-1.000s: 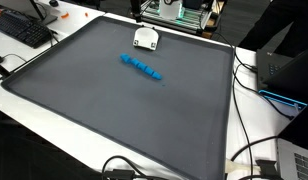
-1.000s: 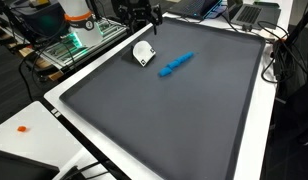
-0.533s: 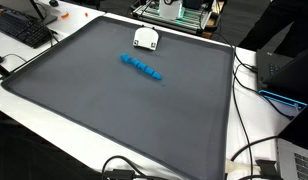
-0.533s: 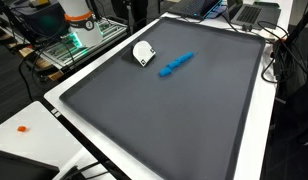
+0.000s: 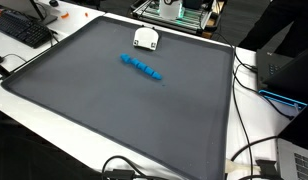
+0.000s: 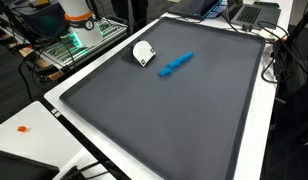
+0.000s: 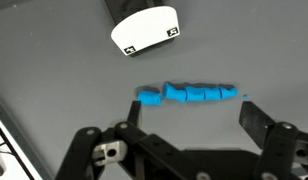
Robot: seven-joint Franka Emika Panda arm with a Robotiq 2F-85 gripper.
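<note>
Overhead, the gripper (image 7: 194, 118) hangs above the blue segmented piece (image 7: 189, 94), jaws wide apart and holding nothing.
Seen from the wrist, the blue segmented piece lies flat on the dark grey mat (image 7: 54, 80), just beyond the gap between the fingers (image 7: 256, 118) and touched by neither. Both exterior views show it near the white marked block (image 5: 145, 39), toward one end of the mat.

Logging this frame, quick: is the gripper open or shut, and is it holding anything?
Gripper: open, fingers spread wide, holding nothing; the blue segmented toy lies apart from them.
</note>
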